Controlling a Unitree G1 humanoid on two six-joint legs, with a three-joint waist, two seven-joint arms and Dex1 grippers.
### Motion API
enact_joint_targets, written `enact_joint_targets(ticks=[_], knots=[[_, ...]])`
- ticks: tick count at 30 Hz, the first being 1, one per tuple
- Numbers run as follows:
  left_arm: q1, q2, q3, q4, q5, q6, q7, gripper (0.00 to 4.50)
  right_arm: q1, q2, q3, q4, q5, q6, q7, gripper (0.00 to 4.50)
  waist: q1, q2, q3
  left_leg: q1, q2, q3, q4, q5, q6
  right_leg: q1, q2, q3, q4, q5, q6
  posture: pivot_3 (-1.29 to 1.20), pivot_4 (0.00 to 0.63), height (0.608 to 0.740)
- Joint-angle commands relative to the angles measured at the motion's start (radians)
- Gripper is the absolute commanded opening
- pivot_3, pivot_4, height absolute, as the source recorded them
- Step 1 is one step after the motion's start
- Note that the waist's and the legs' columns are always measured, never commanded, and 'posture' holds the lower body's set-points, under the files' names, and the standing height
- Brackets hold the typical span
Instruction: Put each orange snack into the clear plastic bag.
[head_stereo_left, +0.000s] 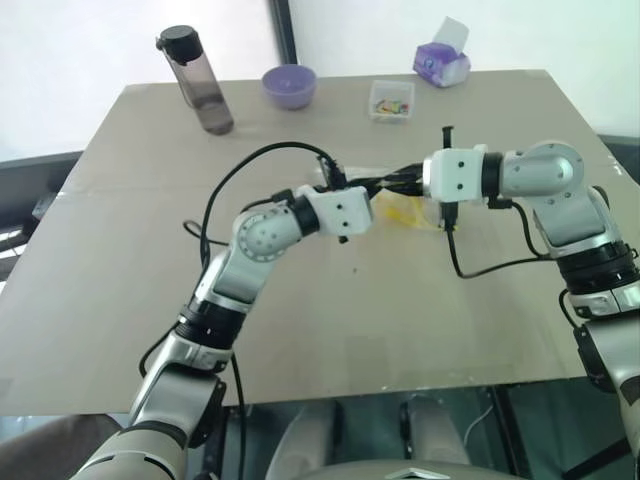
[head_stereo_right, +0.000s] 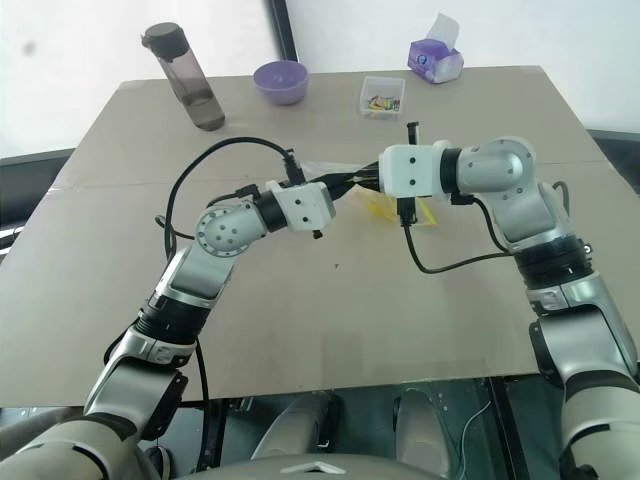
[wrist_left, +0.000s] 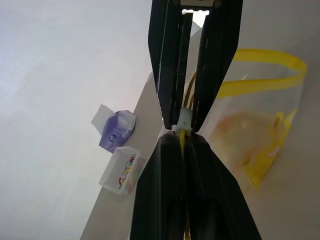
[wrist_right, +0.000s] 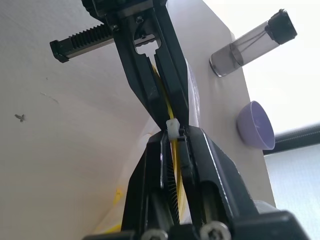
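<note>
1. Both grippers met over the middle of the table (head_stereo_left: 300, 330), tip to tip.
2. Between them hung the clear plastic bag (wrist_left: 260, 125), with its yellow strip along the top.
3. The left gripper (head_stereo_left: 372, 200) had its fingers pressed together on the bag's yellow edge.
4. The right gripper (head_stereo_left: 405, 182) also had its fingers pinched on that same edge, touching the left one.
5. An orange snack (wrist_left: 240, 125) looked like it sat inside the bag, but it was blurry, so that is a guess.
6. The step in hand seemed to be sealing or holding the bag top. To do it well, both grips should stay tight and slide gently along the strip, so the thin bag does not tear or slip.
7. Farther out, near the upper middle of the head view, sat a small clear box (head_stereo_left: 391, 101) of colourful bits.
8. A purple bowl (head_stereo_left: 289, 85) sat left of it, and a dark bottle (head_stereo_left: 196, 80) stood at the upper left.
9. A purple tissue pack (head_stereo_left: 442, 63) lay at the upper right.
</note>
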Motion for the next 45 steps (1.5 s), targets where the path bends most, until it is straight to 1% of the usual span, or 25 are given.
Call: enact_joint_targets(ticks=[1,12,21,30,36,40,41,42,44,45], knots=[[-0.013,0.002,0.004,-0.008,0.0,-0.013,0.01,0.0,-0.025,-0.009,-0.015,-0.03,0.004,-0.014,-0.009,0.29,0.0,0.0,0.0,0.0,0.0,0.0,0.0,0.0,0.0,0.0,0.0,0.0,0.0,0.0,0.0,0.0,0.15,0.74],[-0.004,0.022,0.02,0.006,0.004,-0.006,0.018,0.0,-0.017,-0.013,-0.019,-0.04,0.005,-0.002,-0.014,0.29,0.0,0.0,0.0,0.0,0.0,0.0,0.0,0.0,0.0,0.0,0.0,0.0,0.0,0.0,0.0,0.0,0.15,0.74],[0.006,0.1,0.048,0.088,0.014,-0.046,0.038,0.0,-0.012,-0.043,-0.039,-0.03,-0.01,0.008,-0.026,0.29,0.0,0.0,0.0,0.0,0.0,0.0,0.0,0.0,0.0,0.0,0.0,0.0,0.0,0.0,0.0,0.0,0.15,0.74],[0.012,0.141,0.059,0.138,0.012,-0.071,0.061,0.0,-0.007,-0.062,-0.038,-0.03,-0.01,0.015,-0.04,0.29,0.0,0.0,0.0,0.0,0.0,0.0,0.0,0.0,0.0,0.0,0.0,0.0,0.0,0.0,0.0,0.0,0.15,0.74],[0.017,0.136,0.061,0.126,0.007,-0.077,0.059,0.0,-0.001,-0.054,-0.037,-0.042,0.002,0.028,-0.038,0.29,-0.001,0.0,0.0,0.0,0.0,0.0,0.0,0.0,0.0,0.0,0.0,0.0,0.0,0.0,0.0,0.0,0.15,0.74],[0.009,0.113,0.061,0.106,-0.013,-0.09,0.058,0.0,0.005,-0.035,-0.027,-0.073,0.022,0.06,-0.026,0.29,-0.001,0.0,0.0,0.0,0.0,0.0,0.0,0.0,0.0,0.0,0.0,0.0,0.0,0.0,0.0,0.0,0.15,0.74],[0.008,0.109,0.061,0.103,-0.015,-0.092,0.058,0.0,0.005,-0.034,-0.026,-0.076,0.024,0.064,-0.025,0.83,0.0,0.0,0.0,0.0,0.0,0.0,0.0,0.0,0.0,0.0,0.0,0.0,0.0,0.0,0.0,0.0,0.15,0.74],[0.007,0.108,0.058,0.096,-0.011,-0.101,0.057,0.0,0.003,-0.031,-0.026,-0.075,0.023,0.06,-0.027,1.1,0.0,0.0,0.0,0.0,0.0,0.0,0.0,0.0,0.0,0.0,0.0,0.0,0.0,0.0,0.0,0.0,0.15,0.74],[0.005,0.106,0.047,0.072,-0.004,-0.123,0.049,0.0,-0.005,-0.019,-0.027,-0.072,0.026,0.057,-0.033,2.19,0.0,0.0,0.0,0.0,0.0,0.0,0.0,0.0,0.0,0.0,0.0,0.0,0.0,0.0,0.0,0.0,0.15,0.74],[0.004,0.103,0.043,0.061,-0.002,-0.127,0.046,0.0,-0.008,-0.014,-0.025,-0.072,0.028,0.059,-0.032,2.6,-0.001,0.0,0.0,0.0,0.0,0.0,0.0,0.0,0.0,0.0,0.0,0.0,0.0,0.0,0.0,0.0,0.15,0.74]])
